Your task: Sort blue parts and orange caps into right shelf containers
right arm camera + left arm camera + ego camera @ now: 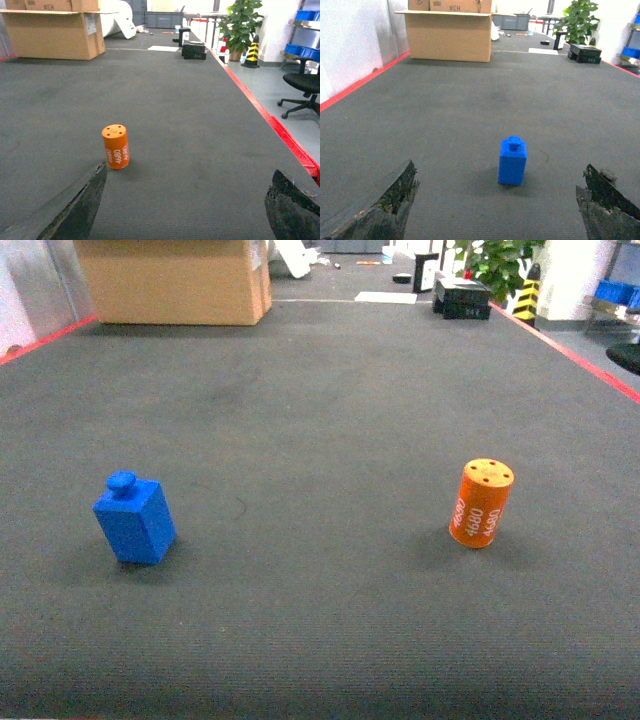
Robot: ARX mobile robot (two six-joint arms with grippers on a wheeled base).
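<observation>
Orange cap point(115, 146): one, upright on the grey table point(320, 420), at 11 o'clock from the right hand point(185, 210), untouched.
Right hand: spread wide, holding nothing, cap just ahead of its left finger point(80, 205).
Left hand point(500, 210): spread wide, holding nothing.
Blue part point(512, 161): one, standing at 12 o'clock between the left fingers, apart from them.
Progress: nothing sorted yet, judging by both pieces on the table; both grasps and drops remain.
Containers: not clearly in view.
Cardboard box point(175, 280): far end, 11 o'clock.
</observation>
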